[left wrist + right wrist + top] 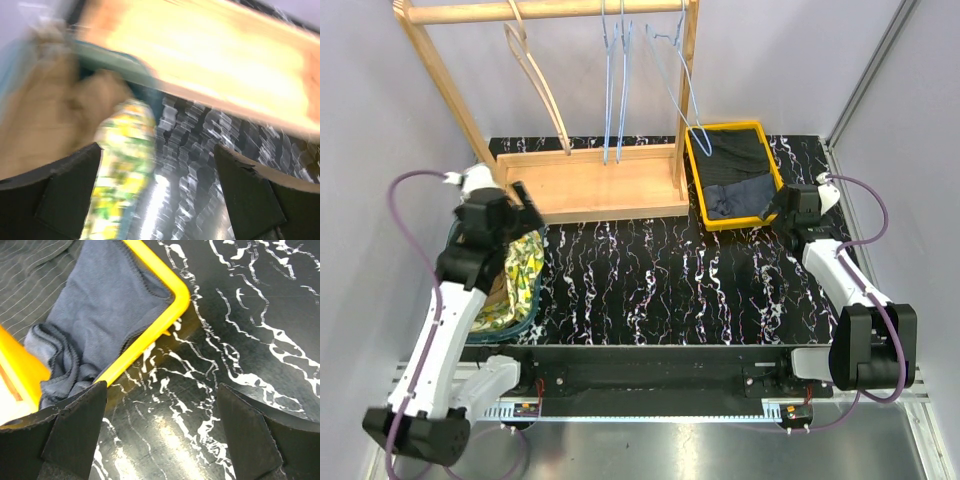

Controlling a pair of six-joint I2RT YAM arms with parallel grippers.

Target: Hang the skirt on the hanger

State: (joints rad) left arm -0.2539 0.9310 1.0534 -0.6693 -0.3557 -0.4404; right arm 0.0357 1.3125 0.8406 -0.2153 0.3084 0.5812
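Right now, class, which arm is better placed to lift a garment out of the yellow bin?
Right. The right gripper hovers at the near corner of the yellow bin, jaws open, grey cloth just ahead. The left gripper is across the table, over the floral fabric in the teal basket.

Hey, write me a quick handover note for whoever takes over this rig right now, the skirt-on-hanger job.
Left gripper: open, empty, near the floral garment in the teal basket, beside the wooden rack.
Right gripper: open, empty, by the yellow bin corner, near the grey-blue garment inside.
On the rack: wooden hanger and blue wire hangers, all bare.
Done: nothing gripped or hung.
Left: grasp the skirt (cannot tell which garment it is), hang it.
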